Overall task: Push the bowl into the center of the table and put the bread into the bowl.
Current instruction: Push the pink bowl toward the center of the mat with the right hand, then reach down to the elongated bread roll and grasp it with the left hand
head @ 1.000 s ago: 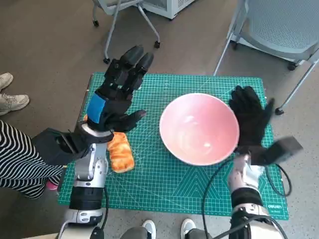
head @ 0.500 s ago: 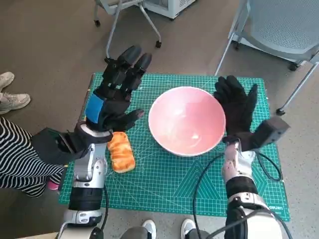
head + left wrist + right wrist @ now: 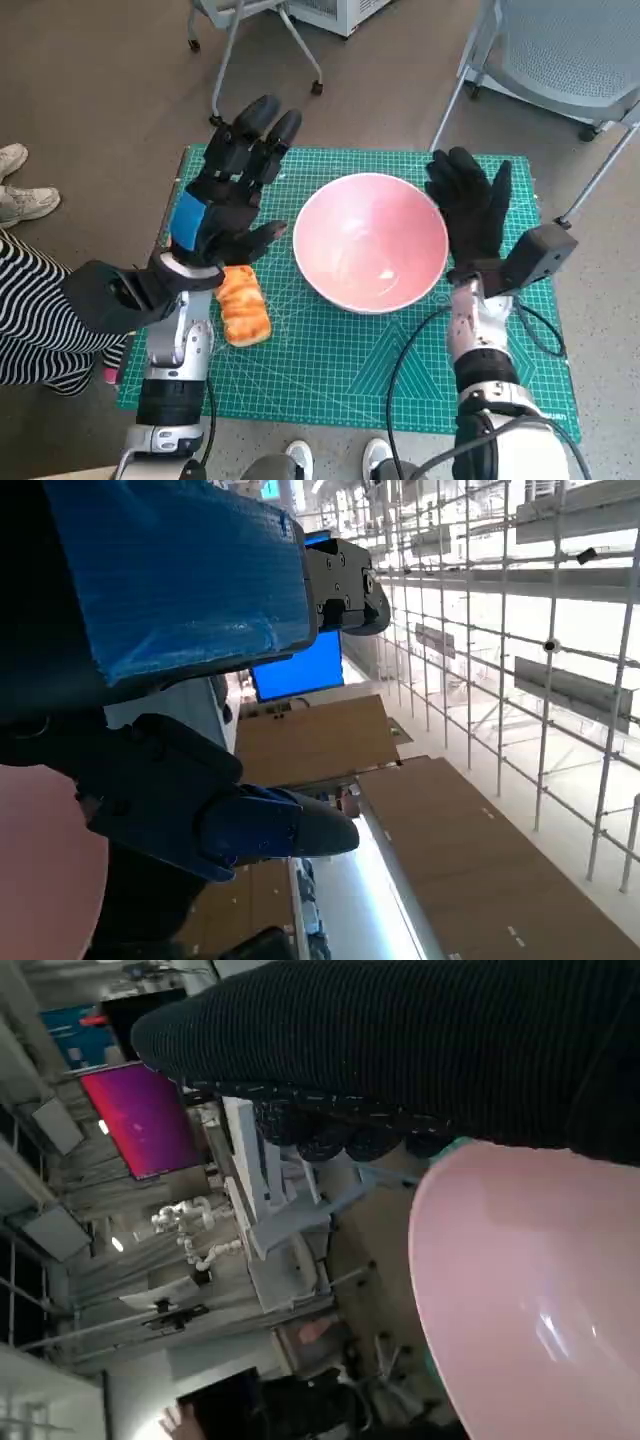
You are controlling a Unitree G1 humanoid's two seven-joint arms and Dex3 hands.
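The pink bowl stands near the middle of the green cutting mat; its rim also fills part of the right wrist view. My right hand, in the black glove, lies flat against the bowl's right side with its fingers spread. The bread, an orange-brown loaf, lies on the mat's left part. My left hand hovers above the mat just beyond the bread, fingers spread, holding nothing. A sliver of the bowl shows in the left wrist view.
Chair legs stand beyond the mat's far edge, and a grey chair is at the far right. A person's striped sleeve and shoe are at the left. A cable loops over the mat's near right.
My right hand has pushed the bowl leftward toward the mat's middle. The left hand and the bread have barely moved.
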